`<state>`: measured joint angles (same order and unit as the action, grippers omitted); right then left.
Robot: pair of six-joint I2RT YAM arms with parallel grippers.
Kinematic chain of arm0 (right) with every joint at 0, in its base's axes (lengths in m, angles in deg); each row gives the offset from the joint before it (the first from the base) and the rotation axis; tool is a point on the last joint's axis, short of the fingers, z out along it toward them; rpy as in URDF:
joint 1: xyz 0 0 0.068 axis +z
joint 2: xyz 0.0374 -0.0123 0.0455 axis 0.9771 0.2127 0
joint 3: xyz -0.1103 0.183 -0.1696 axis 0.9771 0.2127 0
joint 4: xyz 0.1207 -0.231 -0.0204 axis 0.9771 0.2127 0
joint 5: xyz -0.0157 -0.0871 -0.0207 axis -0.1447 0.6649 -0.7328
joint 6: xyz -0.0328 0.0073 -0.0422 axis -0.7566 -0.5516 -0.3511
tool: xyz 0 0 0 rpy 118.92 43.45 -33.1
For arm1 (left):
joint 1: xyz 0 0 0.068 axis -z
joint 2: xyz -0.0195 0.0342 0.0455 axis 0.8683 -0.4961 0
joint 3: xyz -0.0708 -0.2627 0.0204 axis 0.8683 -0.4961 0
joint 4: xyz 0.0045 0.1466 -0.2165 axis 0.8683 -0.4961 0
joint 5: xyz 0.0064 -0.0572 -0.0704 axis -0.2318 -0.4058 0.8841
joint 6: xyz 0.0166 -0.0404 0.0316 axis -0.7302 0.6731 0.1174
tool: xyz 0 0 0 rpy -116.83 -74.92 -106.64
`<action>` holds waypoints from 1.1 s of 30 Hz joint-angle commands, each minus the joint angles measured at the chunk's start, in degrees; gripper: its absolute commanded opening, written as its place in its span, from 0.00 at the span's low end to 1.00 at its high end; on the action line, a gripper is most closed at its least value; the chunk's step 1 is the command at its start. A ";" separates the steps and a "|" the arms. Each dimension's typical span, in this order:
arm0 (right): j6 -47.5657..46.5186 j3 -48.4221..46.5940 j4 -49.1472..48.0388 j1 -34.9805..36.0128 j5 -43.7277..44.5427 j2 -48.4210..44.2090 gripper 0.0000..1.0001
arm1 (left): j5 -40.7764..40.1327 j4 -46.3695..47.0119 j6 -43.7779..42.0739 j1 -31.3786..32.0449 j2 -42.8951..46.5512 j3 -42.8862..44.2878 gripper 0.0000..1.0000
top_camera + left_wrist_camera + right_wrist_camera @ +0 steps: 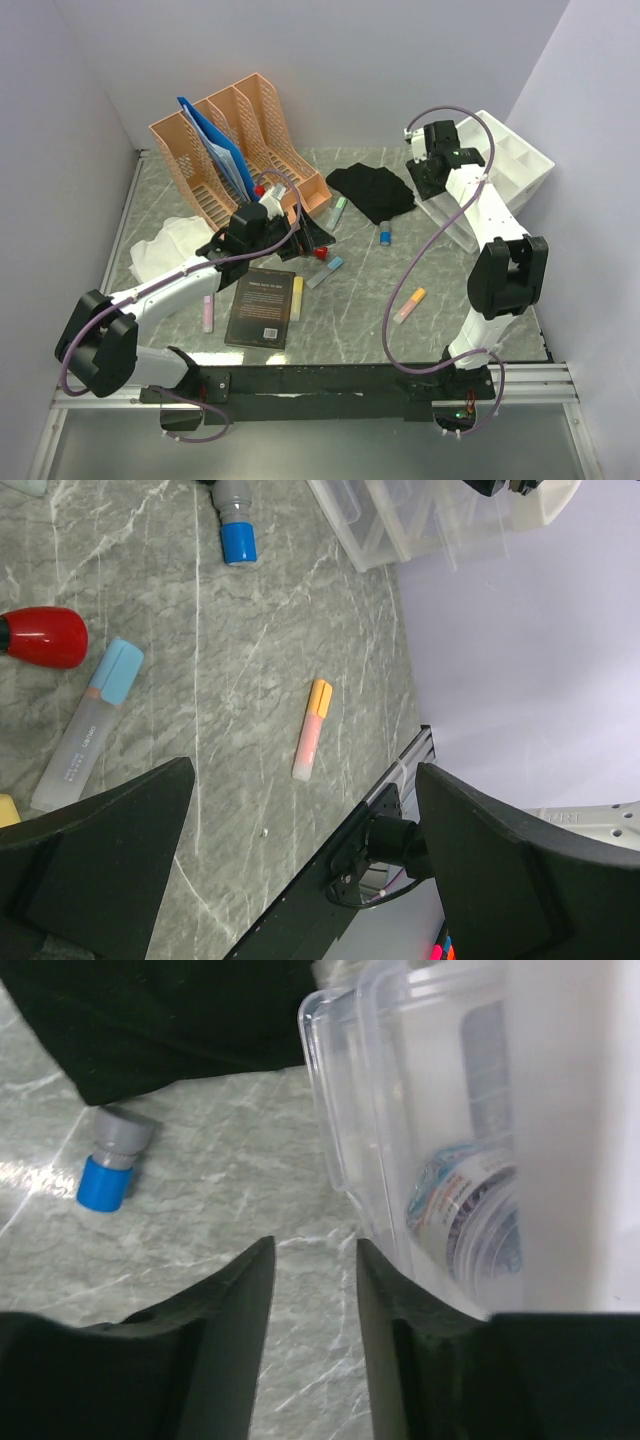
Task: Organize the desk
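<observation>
Stretching left-to-right across the top view, the desk [352, 312], rail [330, 381] nearside.

On the grey-green marble desk [345, 330], the peach plastic file rack [285, 130] stands back left and the white plastic drawer unit [520, 155] back right, with the black cloth [372, 190] between them. The black paperback book [262, 307] lies front left of centre. The orange-capped highlighter [409, 305] lies well right of it, and the crumpled white cloth [165, 248] far left.
</observation>
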<state>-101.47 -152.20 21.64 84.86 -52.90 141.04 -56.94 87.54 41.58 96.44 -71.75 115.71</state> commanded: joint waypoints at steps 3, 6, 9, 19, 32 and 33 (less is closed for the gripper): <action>-1.74 -5.84 -2.89 -2.91 6.17 1.07 0.59 | -0.57 1.31 -0.75 -0.32 2.35 -0.07 0.99; -4.10 -6.99 -1.75 -3.36 5.56 1.60 0.70 | -0.31 1.57 -0.75 -0.41 2.18 -0.07 1.00; -6.74 -7.34 -0.61 -3.36 4.33 1.25 0.81 | -0.22 1.66 -0.84 -0.50 1.91 0.11 1.00; -15.63 -14.36 13.89 -4.15 -20.77 -2.35 0.86 | -1.10 1.57 -1.01 -0.68 2.35 0.55 0.99; -6.24 -11.14 7.33 -6.52 -5.02 4.59 0.13 | -1.62 1.48 -1.37 -0.76 2.53 1.08 0.99; -5.70 -9.99 3.13 -6.52 -3.34 4.24 0.14 | -1.89 1.57 -1.28 -0.76 2.70 0.64 0.99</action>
<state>-111.24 -165.97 34.10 78.71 -65.71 145.89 -57.45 87.56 41.53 95.85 -71.14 115.71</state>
